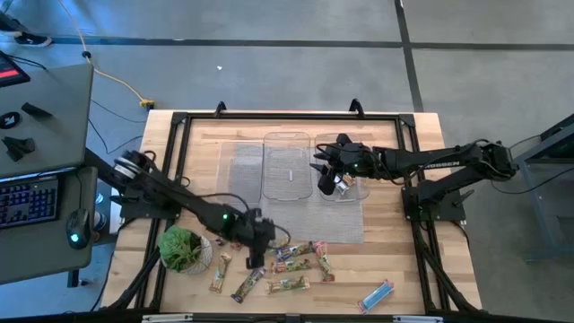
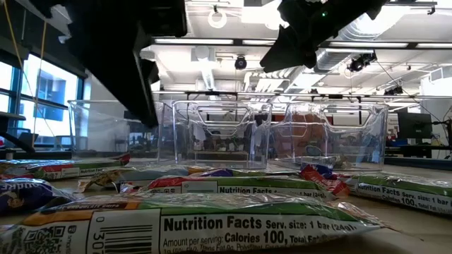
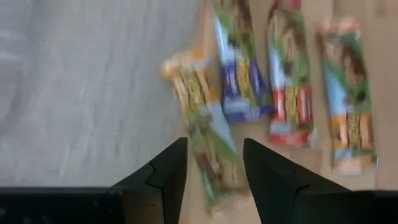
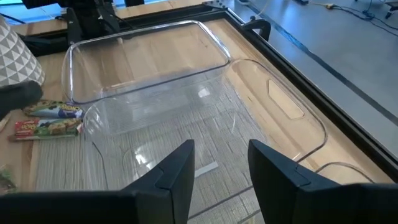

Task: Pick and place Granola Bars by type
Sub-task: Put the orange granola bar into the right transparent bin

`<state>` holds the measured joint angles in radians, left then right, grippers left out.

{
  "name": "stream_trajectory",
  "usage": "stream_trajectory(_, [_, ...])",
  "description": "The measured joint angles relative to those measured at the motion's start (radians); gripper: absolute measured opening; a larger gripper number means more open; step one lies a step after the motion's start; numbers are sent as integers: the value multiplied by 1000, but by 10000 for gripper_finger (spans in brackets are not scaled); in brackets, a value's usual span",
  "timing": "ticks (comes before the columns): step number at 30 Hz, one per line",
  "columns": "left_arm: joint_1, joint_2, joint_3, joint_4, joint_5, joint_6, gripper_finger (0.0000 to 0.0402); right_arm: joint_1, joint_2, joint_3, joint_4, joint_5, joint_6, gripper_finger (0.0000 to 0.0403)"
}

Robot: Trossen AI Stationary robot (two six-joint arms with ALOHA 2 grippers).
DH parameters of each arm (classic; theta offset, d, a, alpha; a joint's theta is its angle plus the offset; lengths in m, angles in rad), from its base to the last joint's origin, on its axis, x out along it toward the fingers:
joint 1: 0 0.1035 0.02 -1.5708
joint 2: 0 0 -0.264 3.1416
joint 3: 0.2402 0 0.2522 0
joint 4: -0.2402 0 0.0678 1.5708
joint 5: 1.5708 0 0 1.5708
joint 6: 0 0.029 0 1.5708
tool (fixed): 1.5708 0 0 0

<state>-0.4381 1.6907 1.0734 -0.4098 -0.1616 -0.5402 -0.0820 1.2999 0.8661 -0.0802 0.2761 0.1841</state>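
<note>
Several granola bars (image 1: 291, 266) lie flat in a loose cluster on the wood near the table's near edge. One blue bar (image 1: 377, 292) lies apart to the right. My left gripper (image 1: 256, 249) hangs open over the cluster's left side. In the left wrist view its fingers (image 3: 214, 177) stand on either side of a green-and-orange bar (image 3: 202, 124); blue (image 3: 239, 74), red (image 3: 289, 81) and green-orange (image 3: 351, 106) bars lie beside it. My right gripper (image 1: 327, 175) is open and empty above the clear trays (image 4: 205, 171).
Three clear rectangular trays (image 1: 287, 166) stand side by side on a grey mat (image 1: 345, 224) at mid-table. A potted green plant (image 1: 184, 248) stands close to the left gripper. A black frame (image 1: 179, 121) runs around the tabletop. Bars fill the low view's foreground (image 2: 247, 226).
</note>
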Motion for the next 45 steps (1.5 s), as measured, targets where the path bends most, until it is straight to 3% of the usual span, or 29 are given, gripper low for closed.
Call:
stream_trajectory(2, [-11,28,3,54,11,-23,149,4,0,0,-3,1,-1,134])
stream_trajectory(10, [-18,115,1,15,15,-27,149,6,2,0,-3,6,-34,134])
stream_trajectory(36, [-6,187,3,60,167,-73,147,6,3,0,-43,10,-36,134])
stream_trajectory(40, [-5,189,2,60,165,-70,124,6,3,0,-43,10,-36,134])
stream_trajectory(45, [-6,178,8,59,167,-71,67,6,3,0,-43,10,-36,134])
